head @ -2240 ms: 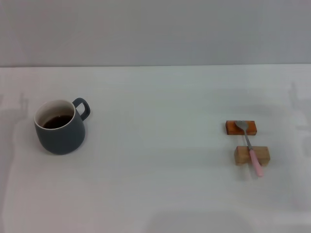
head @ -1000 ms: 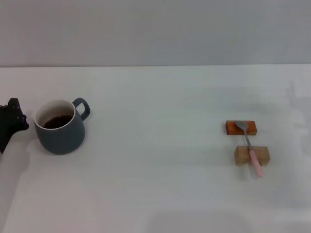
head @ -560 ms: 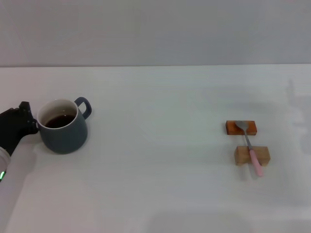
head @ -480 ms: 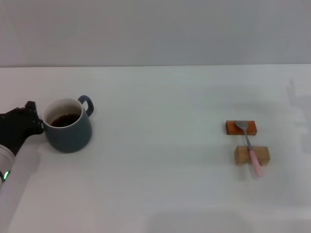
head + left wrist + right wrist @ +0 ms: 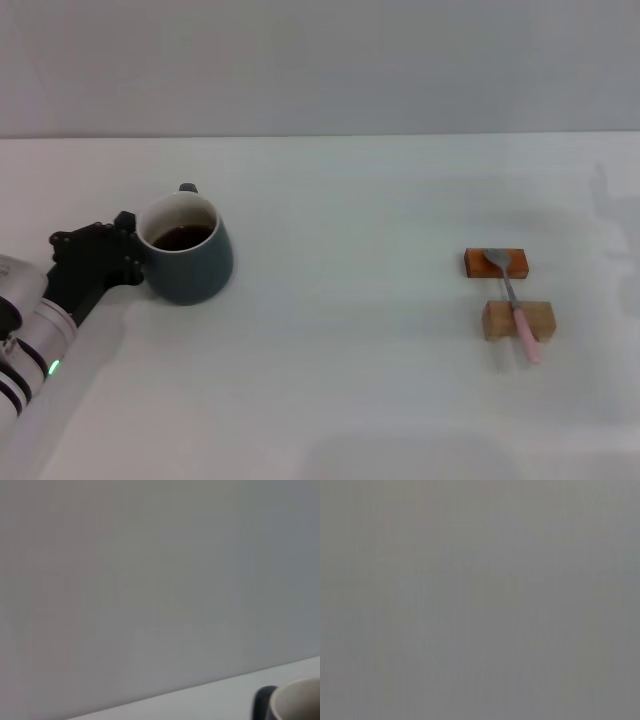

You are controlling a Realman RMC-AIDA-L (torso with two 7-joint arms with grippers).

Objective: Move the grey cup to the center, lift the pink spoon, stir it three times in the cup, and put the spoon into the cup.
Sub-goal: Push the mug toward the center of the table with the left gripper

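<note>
- The grey cup point(image 5: 186, 249) stands upright on the left part of the white worktop point(image 5: 350, 400), well short of the middle
- It holds dark brown liquid against a white inner wall, and its loop handle points to the far side, away from the robot
- The left gripper point(image 5: 128, 258) is pressed against the cup's left side, its black body low over the worktop and touching the cup wall
- Whether the jaws of the left gripper are parted or closed cannot be told from the head view; nothing shows them wrapped around the cup
- The left arm reaches in from the lower left corner, with a white sleeve and a small green light on it
- In the left wrist view only a sliver of the cup's pale rim point(image 5: 300, 700) and a dark part beside it show in one corner, against a plain grey wall
- The pink spoon point(image 5: 514, 308) lies well apart from the cup, on the right part of the worktop
- Its metal bowl rests on the orange block point(image 5: 495, 263) and its pink handle crosses the wooden block point(image 5: 519, 320), with the handle end pointing toward the robot
- The two blocks sit just beside each other, the orange one farther from the robot
- The right gripper does not appear in any view; the right wrist view shows only a flat grey field
</note>
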